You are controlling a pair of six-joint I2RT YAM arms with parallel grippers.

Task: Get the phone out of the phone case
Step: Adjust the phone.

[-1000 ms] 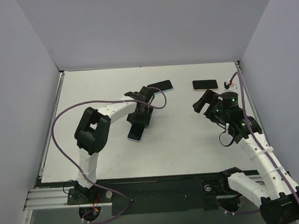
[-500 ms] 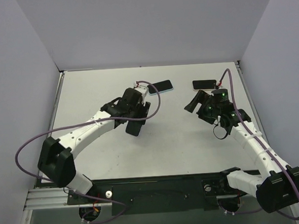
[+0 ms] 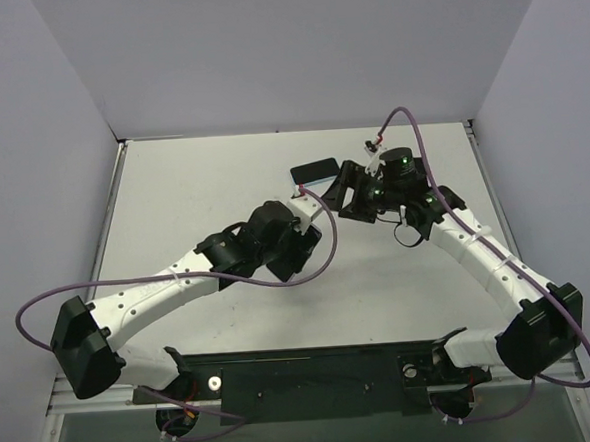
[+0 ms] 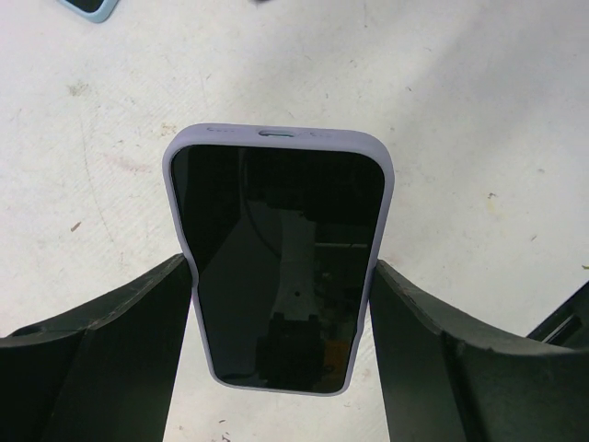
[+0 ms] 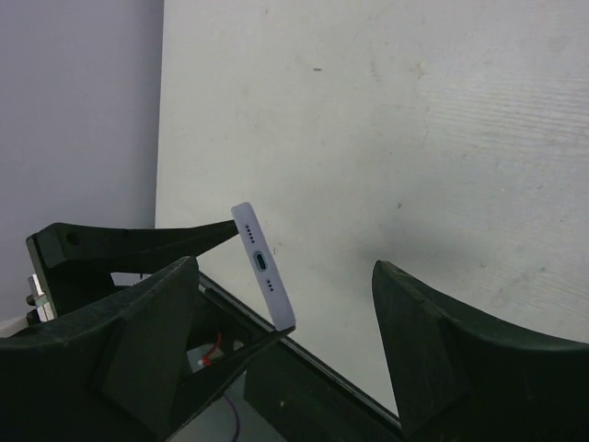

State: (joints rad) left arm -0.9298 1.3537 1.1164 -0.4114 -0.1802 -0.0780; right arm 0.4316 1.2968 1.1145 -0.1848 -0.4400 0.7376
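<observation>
The phone in its lavender case [image 4: 279, 267] is held off the table, screen toward the left wrist camera. My left gripper [image 4: 281, 276] is shut on its two long edges; in the top view it [image 3: 298, 245] hangs over the table's middle. In the right wrist view the case's bottom end with the charging port [image 5: 263, 265] shows edge-on between the left gripper's fingers. My right gripper [image 5: 283, 269] is open and empty, a short way from that end and facing it. In the top view it [image 3: 343, 193] is just right of and behind the left gripper.
A second phone in a light blue case [image 3: 315, 170] lies flat on the white table [image 3: 174, 208] behind the grippers; its corner shows in the left wrist view [image 4: 87, 7]. Purple walls stand around the table. My right arm [image 3: 477, 255] crosses the table's right side.
My left gripper has lifted the cased phone off the table and carried it right and nearer. My right gripper has swung left toward it and now covers the phone at the back right.
</observation>
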